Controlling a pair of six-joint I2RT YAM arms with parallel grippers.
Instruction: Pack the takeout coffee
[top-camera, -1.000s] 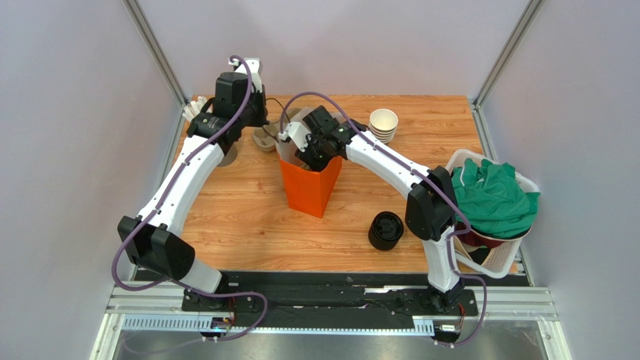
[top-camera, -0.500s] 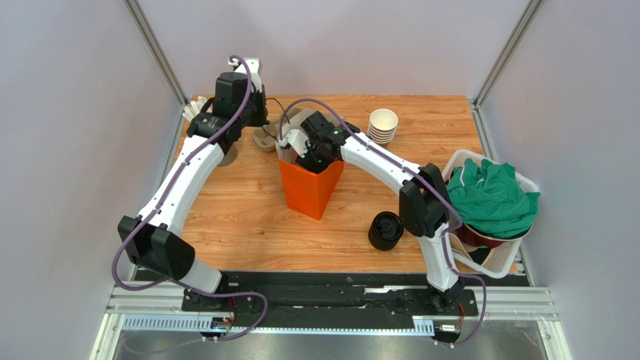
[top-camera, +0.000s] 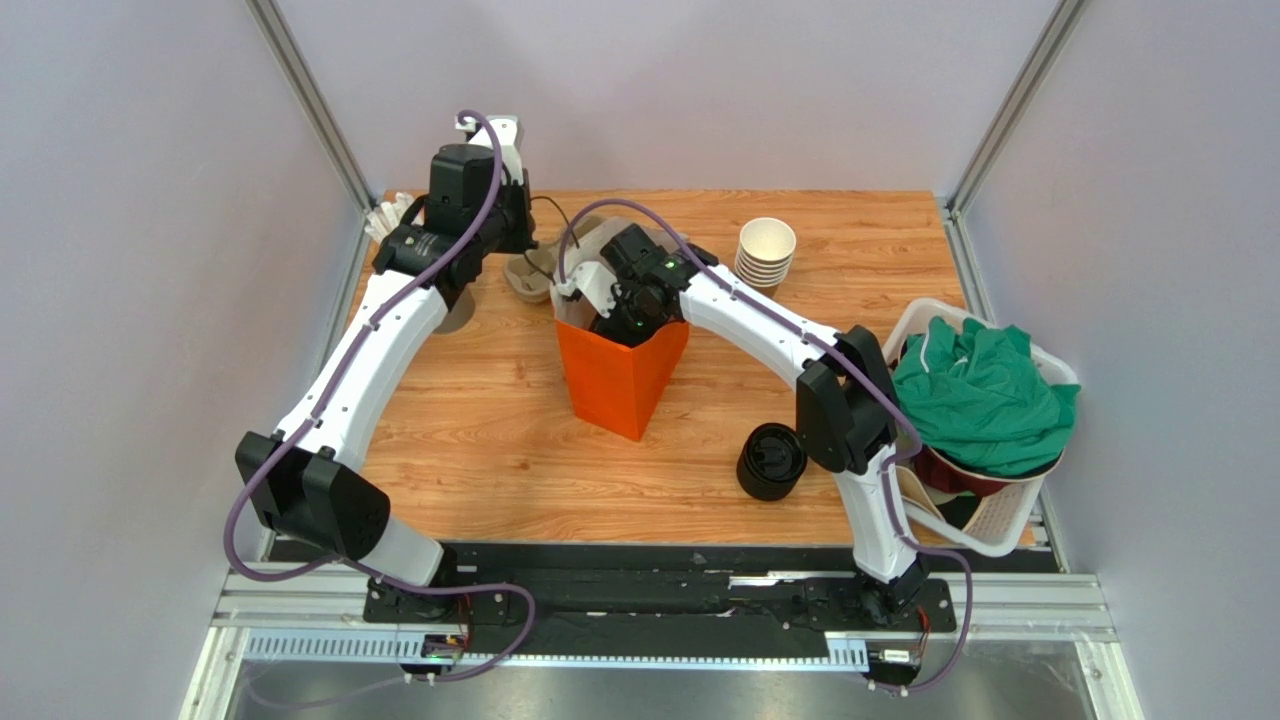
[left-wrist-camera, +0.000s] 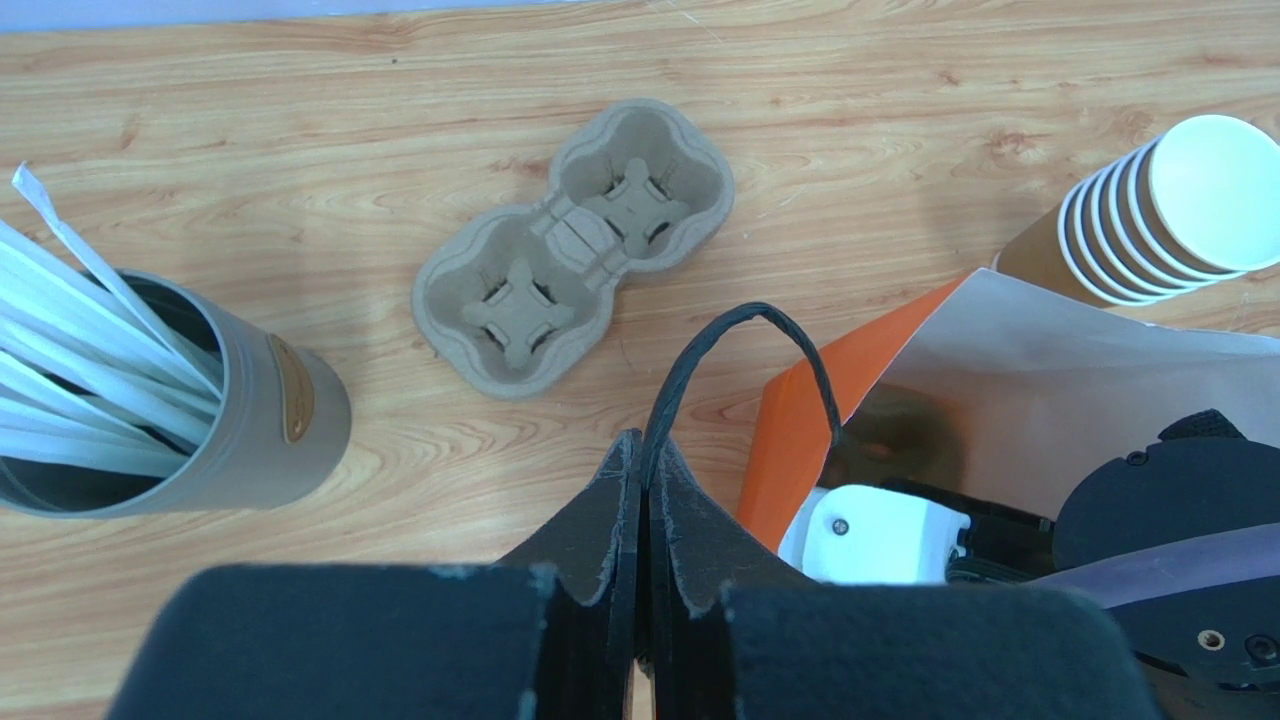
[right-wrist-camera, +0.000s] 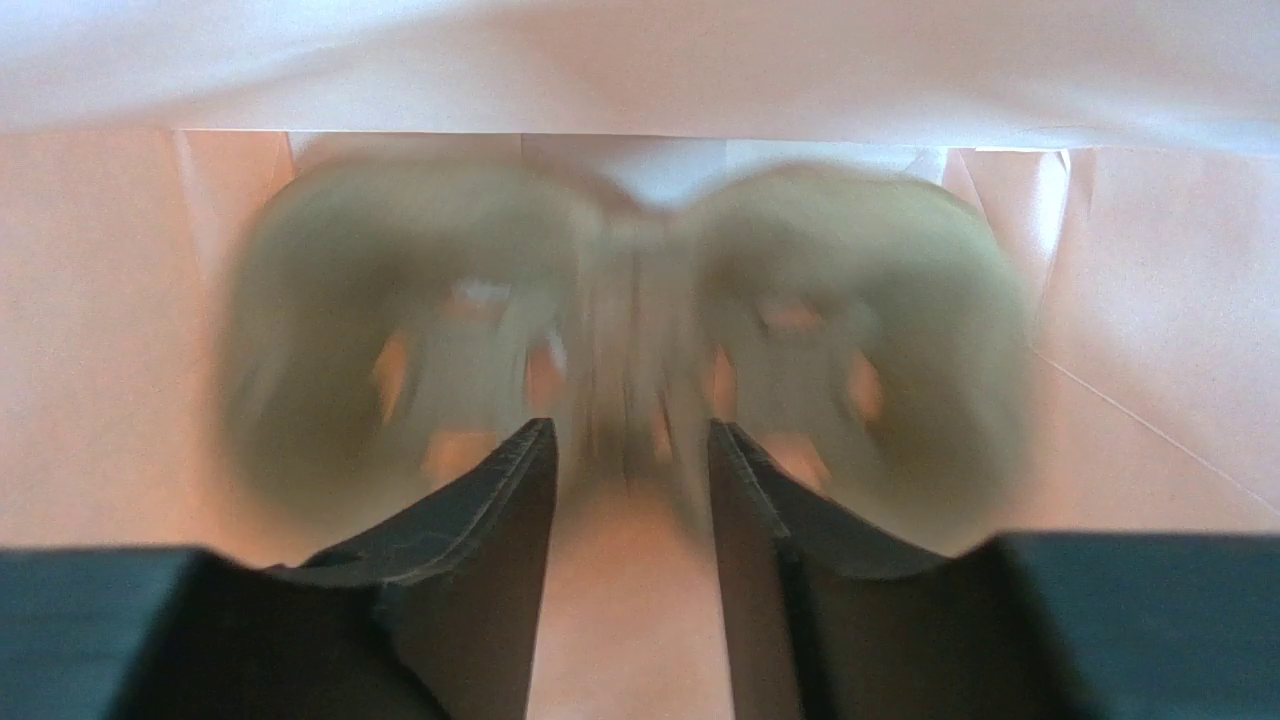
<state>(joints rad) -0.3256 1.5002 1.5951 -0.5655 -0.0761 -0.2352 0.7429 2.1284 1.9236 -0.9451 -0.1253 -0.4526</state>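
1. Jaws: those of the left gripper (left-wrist-camera: 646, 468) are pressed together on the black handle (left-wrist-camera: 747, 309) of the orange bag (top-camera: 619, 378). Those of the right gripper (right-wrist-camera: 624, 453) stand apart, down inside that bag.
2. Coffee: no lidded cup shows in any view, so I cannot tell where it lies relative to either gripper.
3. A blurred carrier (right-wrist-camera: 842, 375) sits low in the bag, its middle rib between the right fingertips.
4. Writing: none is readable; the brown label on the straw holder (left-wrist-camera: 271, 443) is too small.
5. On the table, a second carrier (left-wrist-camera: 571, 248) lies beside the bag, the cups (top-camera: 766, 248) stand behind it and the lids (top-camera: 772, 461) in front.
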